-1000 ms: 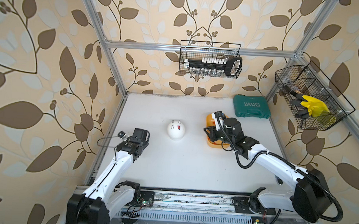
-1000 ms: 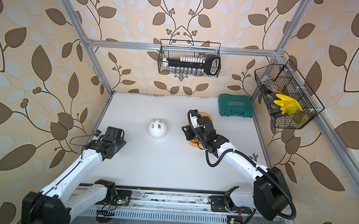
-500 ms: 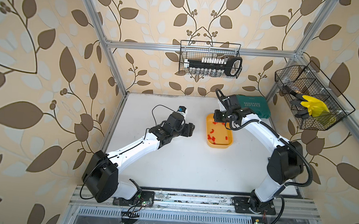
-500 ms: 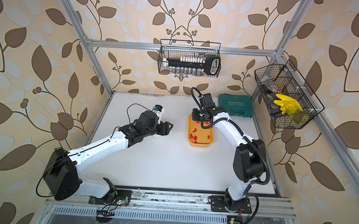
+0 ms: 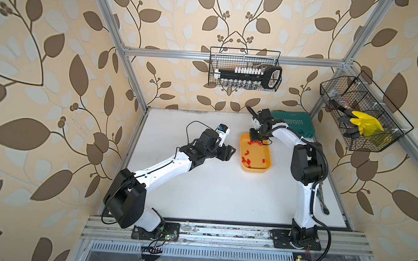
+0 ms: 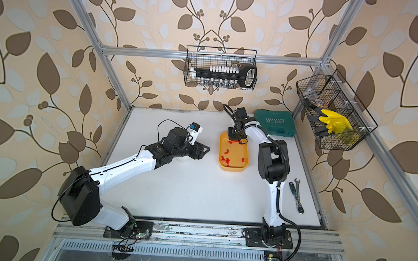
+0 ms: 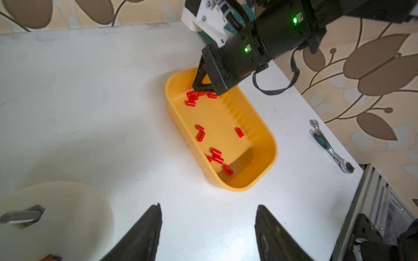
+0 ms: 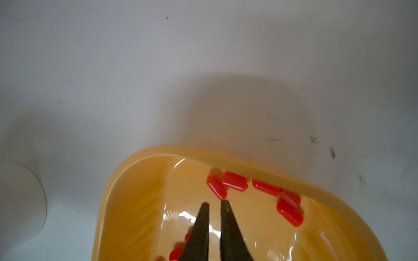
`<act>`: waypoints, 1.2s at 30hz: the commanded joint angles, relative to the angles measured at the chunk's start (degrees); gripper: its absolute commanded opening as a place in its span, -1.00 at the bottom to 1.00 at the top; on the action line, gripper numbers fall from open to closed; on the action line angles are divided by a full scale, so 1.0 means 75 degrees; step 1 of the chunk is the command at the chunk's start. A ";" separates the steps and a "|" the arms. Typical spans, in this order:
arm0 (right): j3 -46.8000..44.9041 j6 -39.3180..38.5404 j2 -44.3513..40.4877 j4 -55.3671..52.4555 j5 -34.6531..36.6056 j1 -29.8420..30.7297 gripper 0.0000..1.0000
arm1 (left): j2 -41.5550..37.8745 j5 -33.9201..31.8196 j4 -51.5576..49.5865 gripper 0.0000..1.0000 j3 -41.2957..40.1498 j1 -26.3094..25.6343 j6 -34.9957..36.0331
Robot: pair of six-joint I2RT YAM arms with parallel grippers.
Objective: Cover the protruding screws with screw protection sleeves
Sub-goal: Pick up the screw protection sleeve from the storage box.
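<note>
The white dome [image 7: 67,217] sits close beside my open left gripper [image 7: 209,206], outside its fingers. Four protruding screws stick out of it. In both top views my left arm covers most of the dome [image 6: 183,160], with the left gripper [image 5: 230,151] pointing at the yellow-orange tray [image 5: 266,167]. Several red screw protection sleeves [image 7: 200,135] [image 8: 235,182] lie loose in the tray [image 8: 117,185]. My right gripper [image 8: 213,203] [image 5: 254,138] is down in the tray's far end. It is shut to a sliver with nothing between the tips, and one tip touches a sleeve.
A green case [image 5: 294,123] lies at the back right behind the tray. A ratchet wrench [image 6: 297,197] and another wrench [image 6: 292,188] lie near the right edge. Wire baskets hang on the back wall [image 5: 245,71] and the right wall [image 5: 360,119].
A second ago my left arm was back at the left edge and the dome was uncovered; it now reaches over the dome. My right arm moved to the tray's far end and its jaws closed.
</note>
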 commanded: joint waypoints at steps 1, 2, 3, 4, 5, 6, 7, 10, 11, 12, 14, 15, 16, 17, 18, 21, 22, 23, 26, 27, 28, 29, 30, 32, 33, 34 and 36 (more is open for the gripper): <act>0.0531 -0.0711 0.0439 -0.0282 -0.0504 -0.0047 -0.71 | -0.0046 0.0195 0.0209 0.35 0.0128 -0.0036 0.0191; 0.0473 -0.0753 0.0473 -0.0167 -0.0600 -0.0047 -0.69 | -0.0056 0.0200 0.0203 0.35 0.0104 -0.0042 0.0208; 0.0383 -0.0726 0.0478 -0.0038 -0.0584 -0.0036 -0.68 | -0.0066 0.0176 0.0191 0.36 0.0098 -0.0037 0.0206; 0.0338 -0.0670 0.0509 0.0050 -0.0538 -0.0031 -0.68 | -0.0069 0.0147 0.0186 0.36 0.0079 -0.0031 0.0215; 0.0304 -0.0670 0.0541 0.0099 -0.0590 -0.0033 -0.68 | -0.0072 0.0145 0.0186 0.36 0.0057 -0.0041 0.0215; 0.0265 -0.0671 0.0555 0.0171 -0.0578 -0.0031 -0.68 | -0.0080 0.0153 0.0180 0.36 0.0051 -0.0037 0.0218; 0.0249 -0.0661 0.0596 0.0194 -0.0532 -0.0020 -0.67 | -0.0087 0.0145 0.0157 0.36 0.0051 -0.0038 0.0197; 0.0210 -0.0650 0.0639 0.0137 -0.0381 0.0003 -0.67 | -0.0142 0.0142 0.0205 0.37 -0.0039 -0.0035 0.0121; 0.0133 -0.0650 0.0640 0.0196 -0.0336 0.0009 -0.67 | -0.0149 0.0128 0.0221 0.37 -0.0060 -0.0041 0.0111; 0.0093 -0.0644 0.0653 0.0207 -0.0262 0.0025 -0.67 | -0.0153 0.0115 0.0204 0.37 -0.0078 -0.0040 0.0114; 0.0038 -0.0688 0.0657 0.0120 -0.0092 0.0055 -0.65 | -0.0177 0.0098 0.0163 0.37 -0.0089 -0.0035 0.0077; -0.0081 -0.0714 0.0615 0.0201 -0.0086 0.0085 -0.64 | -0.0194 0.0110 0.0163 0.37 -0.0098 -0.0041 0.0072; -0.0168 -0.0698 0.0594 0.0269 -0.0031 0.0098 -0.63 | -0.0209 0.0119 0.0162 0.38 -0.0113 -0.0042 0.0050; -0.0176 -0.0697 0.0582 0.0205 -0.0038 0.0109 -0.64 | -0.0213 0.0132 0.0190 0.37 -0.0137 -0.0043 0.0044; -0.0208 -0.0701 0.0559 0.0218 -0.0080 0.0110 -0.64 | -0.0218 0.0134 0.0209 0.37 -0.0161 -0.0041 0.0042; -0.0225 -0.0740 0.0528 0.0122 0.0001 0.0163 -0.58 | -0.0217 0.0144 0.0172 0.38 -0.0148 -0.0049 0.0015; -0.0213 -0.0720 0.0540 0.0080 0.0031 0.0162 -0.57 | -0.0215 0.0173 0.0175 0.38 -0.0148 -0.0053 0.0011; -0.0193 -0.0710 0.0555 0.0042 0.0036 0.0169 -0.57 | -0.0213 0.0165 0.0154 0.38 -0.0138 -0.0053 0.0006; -0.0058 -0.0708 0.0637 -0.0172 0.0026 0.0179 -0.58 | -0.0336 0.0100 0.0045 0.38 -0.0113 -0.0047 0.0050; -0.0039 -0.0703 0.0656 -0.0218 0.0070 0.0180 -0.59 | -0.0476 0.0083 0.0051 0.38 -0.0142 -0.0051 0.0052; -0.0042 -0.0728 0.0662 -0.0228 0.0057 0.0179 -0.60 | -0.0511 0.0071 0.0057 0.38 -0.0166 -0.0053 0.0052; -0.0005 -0.0753 0.0674 -0.0285 0.0080 0.0180 -0.60 | -0.0535 0.0062 0.0048 0.38 -0.0171 -0.0052 0.0054; 0.0071 -0.0738 0.0712 -0.0410 0.0147 0.0185 -0.53 | -0.0568 0.0058 0.0025 0.38 -0.0183 -0.0051 0.0056; 0.0062 -0.0732 0.0675 -0.0459 0.0216 0.0203 -0.46 | -0.0605 0.0058 0.0042 0.38 -0.0227 -0.0053 0.0041; 0.0012 -0.0710 0.0624 -0.0431 0.0238 0.0195 -0.43 | -0.0608 0.0047 0.0045 0.38 -0.0241 -0.0049 0.0060; 0.0001 -0.0697 0.0596 -0.0452 0.0231 0.0204 -0.41 | -0.0621 0.0052 0.0024 0.38 -0.0238 -0.0047 0.0056; -0.0001 -0.0696 0.0565 -0.0510 0.0180 0.0204 -0.38 | -0.0641 0.0029 0.0016 0.38 -0.0263 -0.0050 0.0052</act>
